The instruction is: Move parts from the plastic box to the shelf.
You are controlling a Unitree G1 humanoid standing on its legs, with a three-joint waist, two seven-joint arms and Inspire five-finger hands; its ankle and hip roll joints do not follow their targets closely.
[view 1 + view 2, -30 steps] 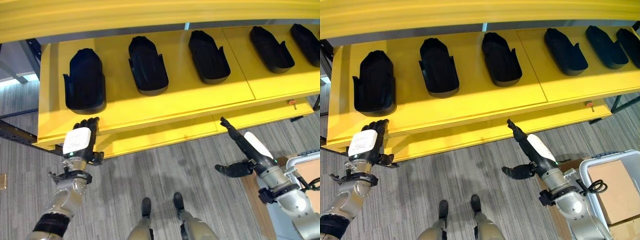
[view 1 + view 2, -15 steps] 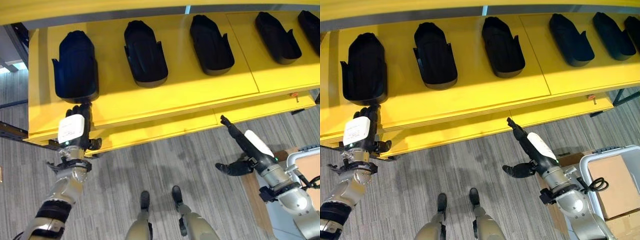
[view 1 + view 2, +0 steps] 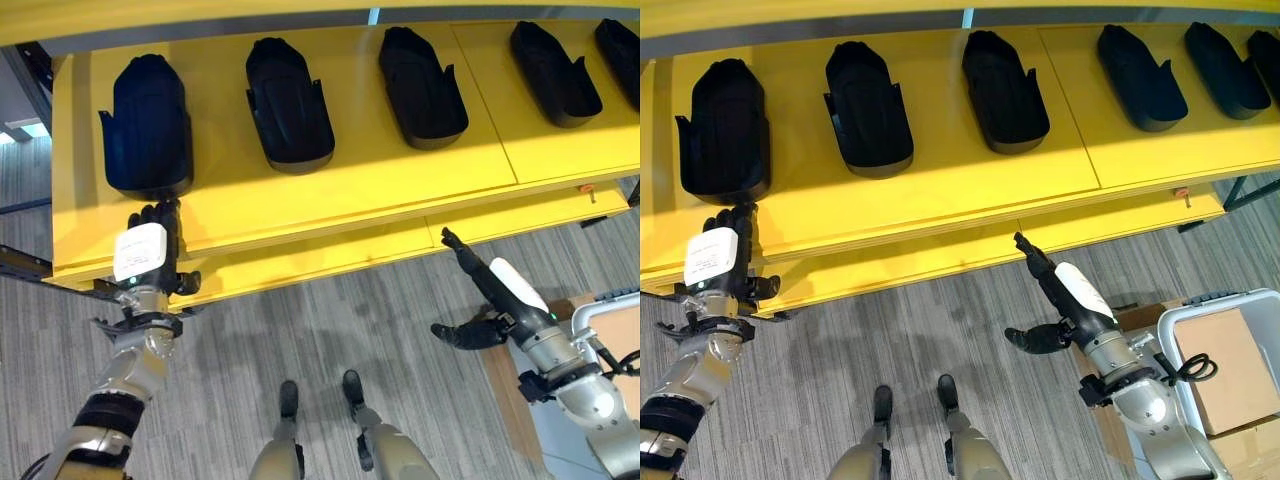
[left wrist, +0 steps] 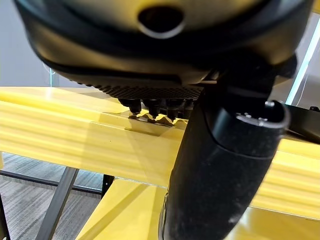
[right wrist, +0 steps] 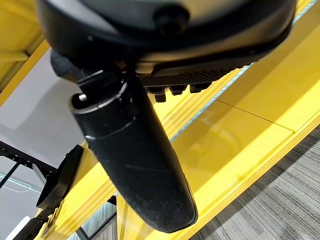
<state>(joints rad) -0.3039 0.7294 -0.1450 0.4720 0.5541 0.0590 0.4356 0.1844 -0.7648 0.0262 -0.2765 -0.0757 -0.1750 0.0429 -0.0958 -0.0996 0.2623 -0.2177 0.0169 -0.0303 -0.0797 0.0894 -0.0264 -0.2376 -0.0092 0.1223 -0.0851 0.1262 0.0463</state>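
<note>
The left hand (image 3: 148, 250) lies with straight fingers on the yellow shelf's (image 3: 350, 190) front edge, just below the leftmost black part (image 3: 148, 125). The right hand (image 3: 490, 290), spread and empty, hovers below the shelf.

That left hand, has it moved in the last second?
Yes. The left hand has crept up to the leftmost black part on the shelf.
</note>
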